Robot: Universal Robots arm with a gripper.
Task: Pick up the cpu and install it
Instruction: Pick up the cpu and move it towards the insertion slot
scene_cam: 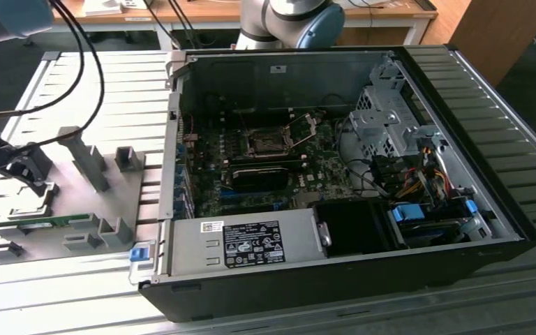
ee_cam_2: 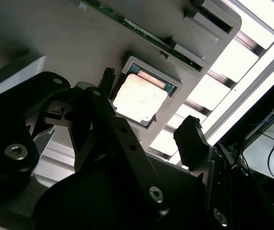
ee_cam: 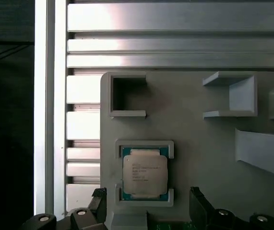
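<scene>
The cpu (ee_cam: 145,173) is a small square chip with a silvery top. It lies flat in a grey nest on the fixture plate (ee_cam: 199,139) and shows in both wrist views, cpu (ee_cam_2: 139,98). My gripper (ee_cam: 148,206) hovers over it, open, with one dark finger on each side of the chip and neither touching it; gripper (ee_cam_2: 150,108). In the exterior view the gripper (scene_cam: 12,174) hangs over the plate at the exterior view's left. The motherboard socket (scene_cam: 268,143) sits in the open computer case with its metal frame lifted.
A green memory stick (scene_cam: 45,222) lies in a holder beside the cpu nest. Grey upright holders (scene_cam: 86,157) stand on the plate. The case (scene_cam: 343,279) holds a power supply (scene_cam: 240,244), a drive cage (scene_cam: 389,122) and cables. Ribbed metal table (scene_cam: 519,139) all around.
</scene>
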